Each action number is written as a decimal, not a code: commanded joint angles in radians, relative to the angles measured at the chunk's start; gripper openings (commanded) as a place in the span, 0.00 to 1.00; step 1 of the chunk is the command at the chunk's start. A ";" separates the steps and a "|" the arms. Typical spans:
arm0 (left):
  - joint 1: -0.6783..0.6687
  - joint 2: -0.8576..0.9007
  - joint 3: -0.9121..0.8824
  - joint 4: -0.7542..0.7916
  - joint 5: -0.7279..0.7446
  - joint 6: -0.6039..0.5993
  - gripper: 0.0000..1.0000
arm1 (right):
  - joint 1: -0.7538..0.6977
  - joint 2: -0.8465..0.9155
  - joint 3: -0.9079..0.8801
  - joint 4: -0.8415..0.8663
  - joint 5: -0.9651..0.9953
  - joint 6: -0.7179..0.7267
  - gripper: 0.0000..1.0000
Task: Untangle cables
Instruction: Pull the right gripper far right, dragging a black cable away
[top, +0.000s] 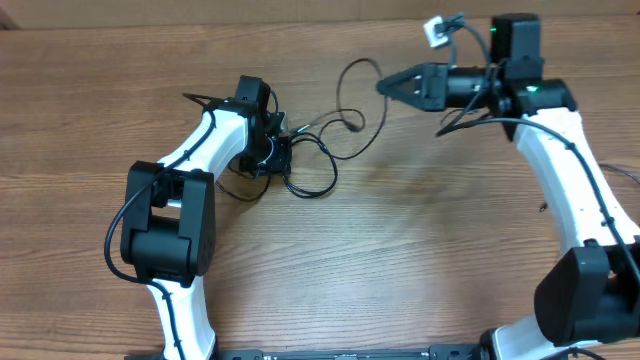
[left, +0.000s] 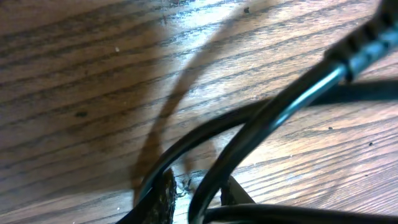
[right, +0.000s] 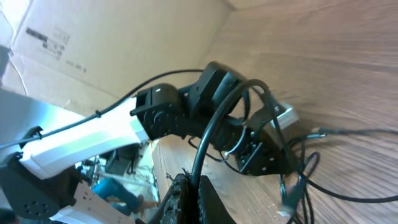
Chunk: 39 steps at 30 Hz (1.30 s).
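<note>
Two hands, one knot of cables (top: 322, 148). From overhead the cables lie heaped on the wooden table (top: 420, 250) right at my left hand (top: 283, 152), which is down in the heap. One cable (top: 343, 75) climbs out of it in a tall loop to my right hand (top: 383, 85), well apart from the heap. That view shows my right hand's fingers shut, but the heap hides how my left hand stands.

My right wrist camera settles its own side. The fingers (right: 177, 199) are pressed together, and the cable comes up from between them and arcs away toward my left arm (right: 93, 134), so that hand is closed on the cable. It also takes in a cardboard box (right: 56, 43) behind the arm, which the overhead view does not show.

My left wrist camera sits so near that the cables fill it as thick, blurred curves over the wood. Its two fingertips (left: 163, 202) stand a little apart at the bottom edge with a cable running between them, but I cannot tell whether they pinch it.
</note>
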<state>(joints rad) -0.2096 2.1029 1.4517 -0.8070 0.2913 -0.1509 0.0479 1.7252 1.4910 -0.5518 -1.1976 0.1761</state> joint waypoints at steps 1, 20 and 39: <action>0.002 0.044 -0.026 0.000 -0.056 0.004 0.27 | -0.092 -0.021 0.003 0.004 -0.046 0.055 0.04; 0.002 0.051 -0.026 -0.008 -0.066 0.005 0.27 | -0.642 -0.020 0.003 -0.094 0.038 0.138 0.04; -0.007 0.051 -0.026 -0.006 -0.066 0.005 0.36 | -0.672 -0.019 0.002 -0.394 0.762 0.103 0.04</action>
<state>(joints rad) -0.2104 2.1029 1.4532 -0.8085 0.2951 -0.1509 -0.6521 1.7252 1.4910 -0.9268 -0.7307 0.2947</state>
